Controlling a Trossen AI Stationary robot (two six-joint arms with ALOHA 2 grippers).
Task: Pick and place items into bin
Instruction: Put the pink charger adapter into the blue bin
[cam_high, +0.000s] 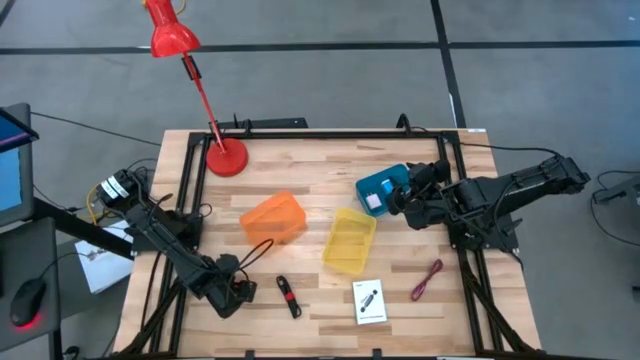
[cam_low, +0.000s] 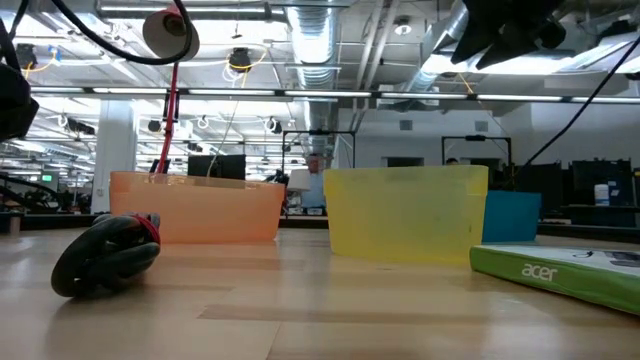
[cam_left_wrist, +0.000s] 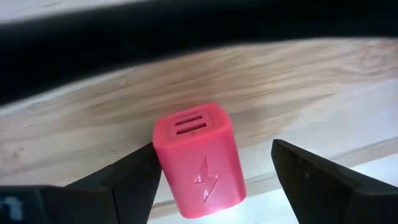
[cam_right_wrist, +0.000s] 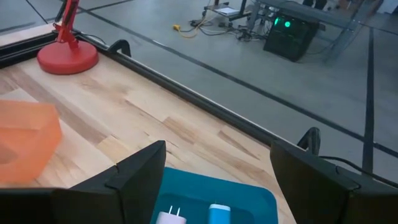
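A pink cube (cam_left_wrist: 199, 162) with a lightning mark and two slots lies on the table between the open fingers of my left gripper (cam_left_wrist: 214, 171), which is low at the table's near left (cam_high: 238, 290). My right gripper (cam_right_wrist: 217, 174) is open and empty above the blue bin (cam_high: 380, 190), which holds a white plug piece (cam_right_wrist: 168, 216) and a blue cube (cam_right_wrist: 219, 213). The bundled black cable with a red tie, the thin white-topped box (cam_high: 370, 301) and the dark red cord (cam_high: 427, 280) lie flat near the table's near edge. My left gripper has one finger (cam_left_wrist: 134, 177) right beside the cube's side (cam_left_wrist: 163, 171), and I cannot tell whether it touches. The other finger (cam_left_wrist: 311, 177) stands clear of the cube. The cube rests on the table.
An orange bin (cam_high: 273, 218) and a yellow bin (cam_high: 350, 240) stand mid-table. The red desk lamp's base (cam_high: 226, 157) is at the far left, its stem leaning over the far edge. Black frame rails run along the table's sides.
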